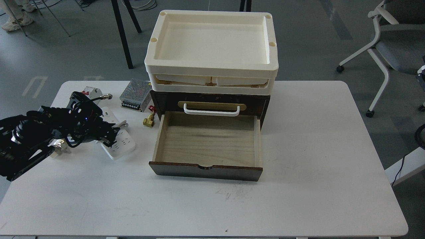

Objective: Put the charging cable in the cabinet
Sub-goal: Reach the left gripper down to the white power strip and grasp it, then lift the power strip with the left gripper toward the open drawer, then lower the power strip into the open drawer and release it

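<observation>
One cabinet [212,103] drawer [207,142] open, bare inside, left fingers [111,134] over charging cable [121,144], grip unclear

Bright, even overhead lighting, white counter [298,149] well exposed without glare, soft faint shadows beside the cabinet [209,169], dark left arm underexposed with detail lost, focus sharp throughout, slight wide-angle distortion at edges.

White counter [298,199] with rounded corners, scuffed near front. Grey floor [315,39] beyond, white markings at left. Grey office chair [395,43] on castors at right. Black legs [121,33] behind. Even, soft light.
</observation>
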Robot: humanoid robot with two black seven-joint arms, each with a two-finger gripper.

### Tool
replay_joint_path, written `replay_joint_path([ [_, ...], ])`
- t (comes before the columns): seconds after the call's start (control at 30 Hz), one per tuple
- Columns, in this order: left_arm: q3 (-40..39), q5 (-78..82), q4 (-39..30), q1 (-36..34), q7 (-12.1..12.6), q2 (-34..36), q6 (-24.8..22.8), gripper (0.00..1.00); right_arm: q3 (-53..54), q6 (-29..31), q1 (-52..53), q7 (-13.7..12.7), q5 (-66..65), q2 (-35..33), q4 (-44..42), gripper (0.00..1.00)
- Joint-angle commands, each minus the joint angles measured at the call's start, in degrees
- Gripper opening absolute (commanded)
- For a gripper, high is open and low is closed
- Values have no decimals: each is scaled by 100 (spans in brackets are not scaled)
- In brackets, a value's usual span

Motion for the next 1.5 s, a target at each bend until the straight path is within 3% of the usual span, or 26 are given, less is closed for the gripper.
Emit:
replay_joint_path([
  [0.0,-91,0,-121,-55,-226,113,-96,0,77,0,-78,-1,0,-2,0,100],
  [0.1,-56,0,-577,-362,-613,665,-288,0,86,0,-105,-1,0,-20,0,100],
  [0.2,-73,-177,-1043,-661,-772,1210,-587,0,86,0,-122,-1,0,-20,0,100],
  [0.37,-257,-1098,-1992,-979,-786,2334,-711,0,174,0,-122,-1,0,-20,0,100],
  [0.53,-390,-3486,-3590,-979,-786,3705,-1132,0,218,0,-131,-1,0,-11,-18,100],
  [0.63,-372,-4753,-4303,-970,-786,4015,-1186,0,218,0,-131,-1,0,-11,-9,100],
  [0.77,-311,-5810,-4718,-882,-786,3762,-1256,0,218,0,-149,-1,-9,-11,-9,100],
  [0.9,-302,-6400,-4798,-505,-786,2963,-1314,0,227,0,-245,-1,-9,-20,-26,100],
  [1.2,-302,-6445,-3902,-214,-786,1266,-1125,0,227,0,-404,-1,-9,-55,-26,100],
  [1.47,-328,-6700,-2909,84,-786,624,-1089,0,227,0,-448,70,-9,-55,-26,100],
])
